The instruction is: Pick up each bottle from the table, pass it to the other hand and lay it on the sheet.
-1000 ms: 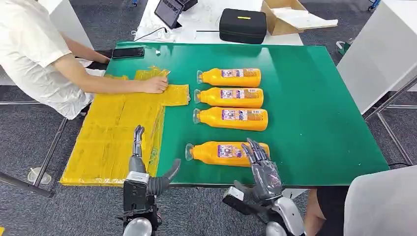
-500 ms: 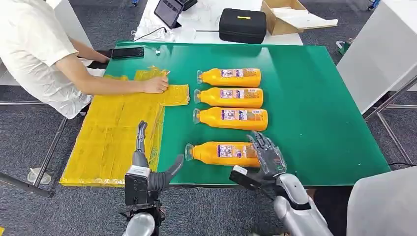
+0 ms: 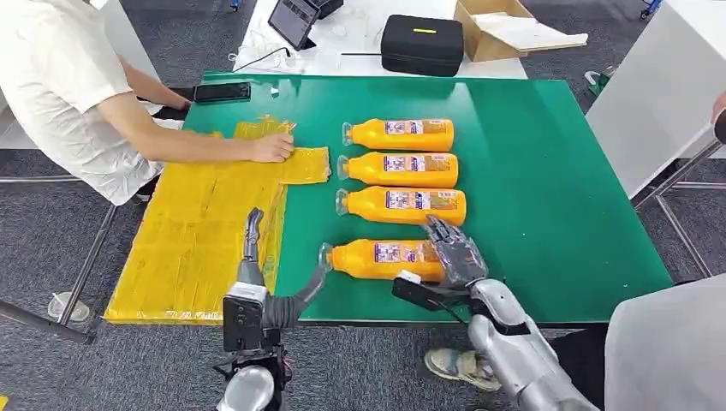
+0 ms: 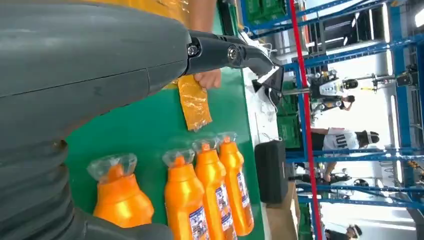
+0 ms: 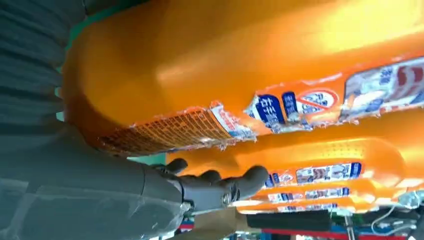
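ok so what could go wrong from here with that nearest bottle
The right hand lies over the base end of the nearest bottle, far from its cap, so a lift could tip the cap end down. The next bottle lies close beside the fingers and might get nudged. A person's hand rests on the yellow sheet.

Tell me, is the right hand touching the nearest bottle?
Touching. In the head view the right hand lies over the base end of the nearest bottle; in the right wrist view the bottle sits against it.
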`<state>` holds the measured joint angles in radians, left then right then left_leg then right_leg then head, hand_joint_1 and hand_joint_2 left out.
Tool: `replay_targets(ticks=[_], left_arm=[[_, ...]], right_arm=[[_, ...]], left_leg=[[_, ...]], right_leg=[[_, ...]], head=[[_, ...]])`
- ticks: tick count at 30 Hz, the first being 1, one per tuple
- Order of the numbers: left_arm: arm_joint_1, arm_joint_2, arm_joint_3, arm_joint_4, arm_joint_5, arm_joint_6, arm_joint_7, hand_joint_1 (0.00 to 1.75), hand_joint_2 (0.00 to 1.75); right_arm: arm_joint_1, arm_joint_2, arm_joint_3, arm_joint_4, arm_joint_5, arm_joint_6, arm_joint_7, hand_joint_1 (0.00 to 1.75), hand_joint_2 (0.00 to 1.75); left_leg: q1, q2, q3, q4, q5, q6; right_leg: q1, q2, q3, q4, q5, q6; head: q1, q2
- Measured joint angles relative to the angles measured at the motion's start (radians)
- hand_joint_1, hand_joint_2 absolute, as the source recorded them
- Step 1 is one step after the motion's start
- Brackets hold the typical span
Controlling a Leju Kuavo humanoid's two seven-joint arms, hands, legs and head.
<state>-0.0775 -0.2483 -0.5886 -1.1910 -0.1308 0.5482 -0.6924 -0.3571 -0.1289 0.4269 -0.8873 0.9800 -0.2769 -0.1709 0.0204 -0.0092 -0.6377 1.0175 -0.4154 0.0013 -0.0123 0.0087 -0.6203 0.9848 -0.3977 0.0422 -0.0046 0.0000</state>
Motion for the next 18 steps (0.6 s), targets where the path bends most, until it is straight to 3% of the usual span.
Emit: replay_targets(ticks=[1,2,10,18], left_arm=[[0.000,0.000,-0.002,0.002,0.001,0.000,0.001,0.00,1.75],[0.000,0.000,-0.003,0.002,0.001,0.000,0.002,0.00,1.75],[0.000,0.000,-0.009,0.002,-0.006,-0.003,0.014,0.00,1.75],[0.000,0.001,-0.014,0.002,-0.015,-0.003,0.015,0.00,1.75]], right_arm=[[-0.008,0.004,0.005,0.018,-0.006,0.005,0.000,0.77,1.75],[-0.012,0.006,0.007,0.029,-0.010,0.010,0.000,1.75,1.75],[-0.058,0.004,0.034,0.100,-0.086,0.130,-0.011,1.75,1.75],[-0.070,-0.001,0.052,0.130,-0.100,0.138,-0.017,1.75,1.75]], left_leg=[[0.000,0.000,0.000,0.000,0.000,0.000],[0.000,0.000,0.000,0.000,0.000,0.000],[0.000,0.004,0.013,0.000,-0.004,-0.001],[0.000,0.004,0.021,0.000,-0.004,0.001]], right_leg=[[0.000,0.000,0.000,0.000,0.000,0.000],[0.000,0.000,0.000,0.000,0.000,0.000],[0.000,0.004,0.010,-0.001,-0.001,-0.001],[0.001,0.005,0.018,-0.001,-0.001,-0.001]], head=[[0.000,0.000],[0.000,0.000],[0.000,0.000],[0.000,0.000]])
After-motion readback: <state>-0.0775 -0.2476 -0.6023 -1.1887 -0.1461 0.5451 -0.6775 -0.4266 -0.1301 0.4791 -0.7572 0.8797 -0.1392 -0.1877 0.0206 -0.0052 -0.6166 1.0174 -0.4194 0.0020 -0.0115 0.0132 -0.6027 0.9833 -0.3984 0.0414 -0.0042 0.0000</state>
